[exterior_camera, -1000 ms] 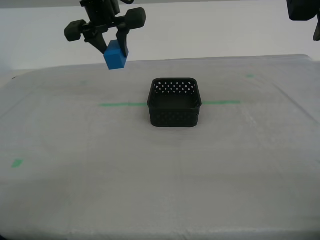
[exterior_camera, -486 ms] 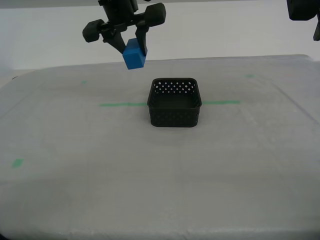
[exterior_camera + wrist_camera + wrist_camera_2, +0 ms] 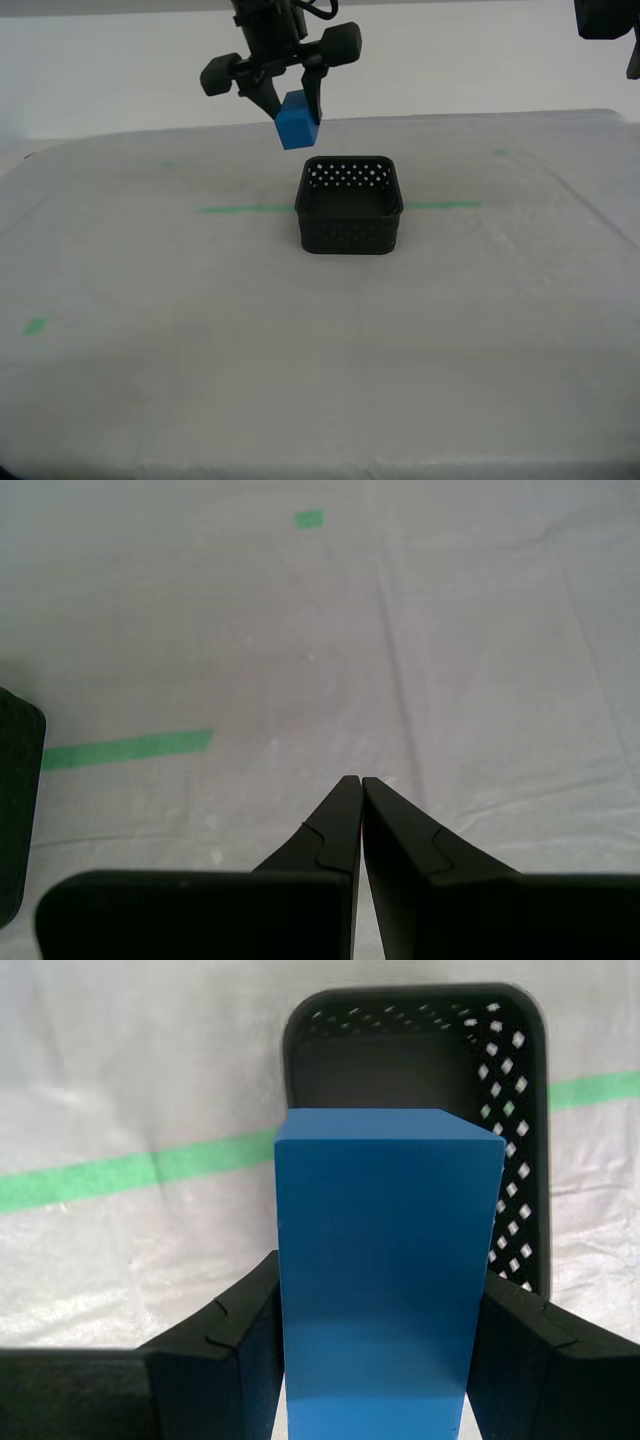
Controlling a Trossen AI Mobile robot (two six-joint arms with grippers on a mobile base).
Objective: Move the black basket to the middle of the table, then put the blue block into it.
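Plain white wall behind, pale sheeted table [image 3: 150, 400] with the black basket [image 3: 349, 205] sitting on the green tape line [image 3: 245, 209] around mid-table. Your second gripper [image 3: 295, 100] is pinching the blue block [image 3: 297, 120] by two opposite faces, airborne just off the basket's rim. It looks light, rigid and smooth-sided, so keep that flat-face hold. Since a second ago it's travelled toward the exterior view's right, closer to the basket. First gripper [image 3: 360, 785] is pressed closed, empty.

The blue block [image 3: 385, 1270] looks matt and finely textured; the black basket [image 3: 349, 206] is perforated matt plastic; the table [image 3: 320, 350] wears pale, slightly wrinkled sheeting with matt green tape [image 3: 244, 209]
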